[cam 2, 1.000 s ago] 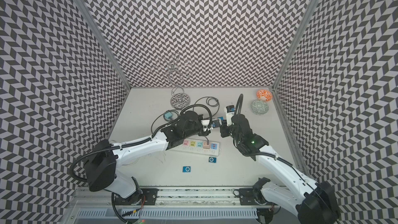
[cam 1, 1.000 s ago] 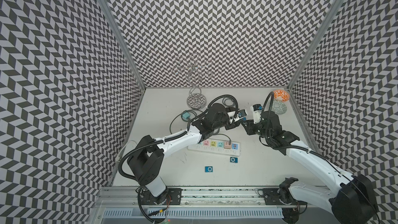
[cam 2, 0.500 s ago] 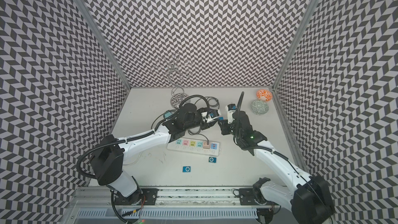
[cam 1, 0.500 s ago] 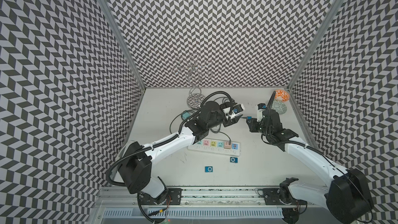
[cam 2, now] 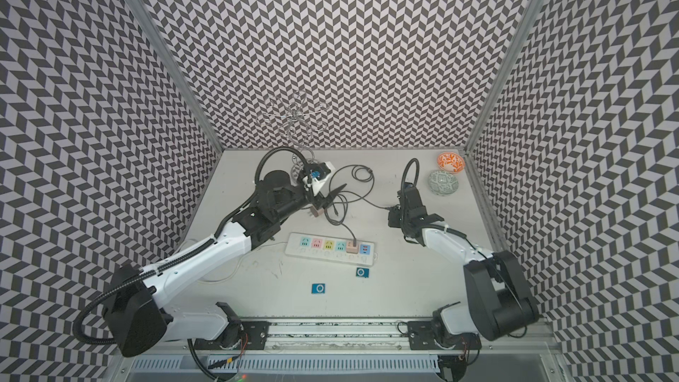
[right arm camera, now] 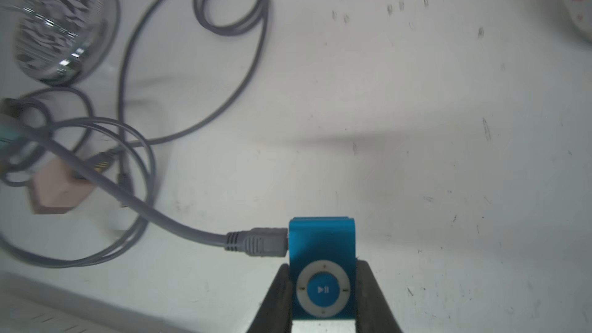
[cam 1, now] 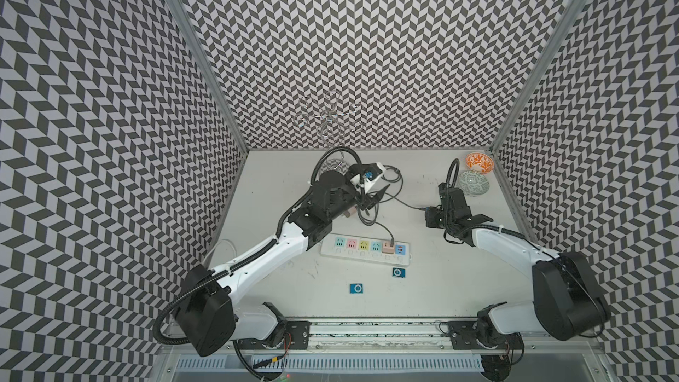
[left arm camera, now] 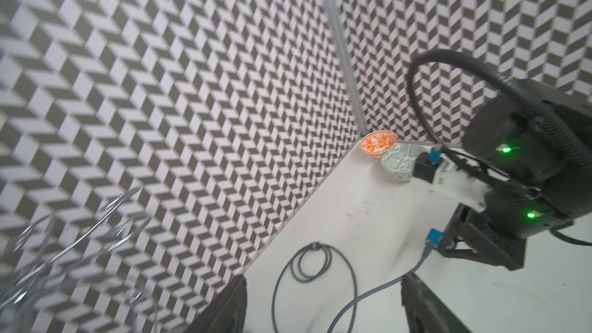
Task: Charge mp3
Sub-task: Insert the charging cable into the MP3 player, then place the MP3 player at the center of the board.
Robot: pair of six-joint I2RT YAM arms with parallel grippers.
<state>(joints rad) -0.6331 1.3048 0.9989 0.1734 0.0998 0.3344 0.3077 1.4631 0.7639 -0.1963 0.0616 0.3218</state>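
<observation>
Right gripper (right arm camera: 323,286) is clamping the small blue metal mp3 player with a white control ring (right arm camera: 322,241), jaws tight on its lower sides. The player is sitting right of centre over the white tabletop (cam 1: 441,270), near the grey-green patterned bowl (cam 1: 474,182); I cannot tell whether it is touching the table. The grey moulded plug (right arm camera: 259,241) is looking seated in the player's side. From it the thin grey cable (cam 1: 400,202) is running into a loose tangle and apparently on to the pink cube adapter (cam 1: 387,246) in the white power strip with pastel sockets (cam 1: 365,249). Left gripper (left arm camera: 320,302) is standing with jaws wide apart and empty, well above those loops. Main risk: the right arm carrying the player away from the strip, tightening the cable and yanking the plug out. Second: the left jaws snagging a loop and dragging the cable. Third: letting go above the table, so the drop jolts the plug loose.
</observation>
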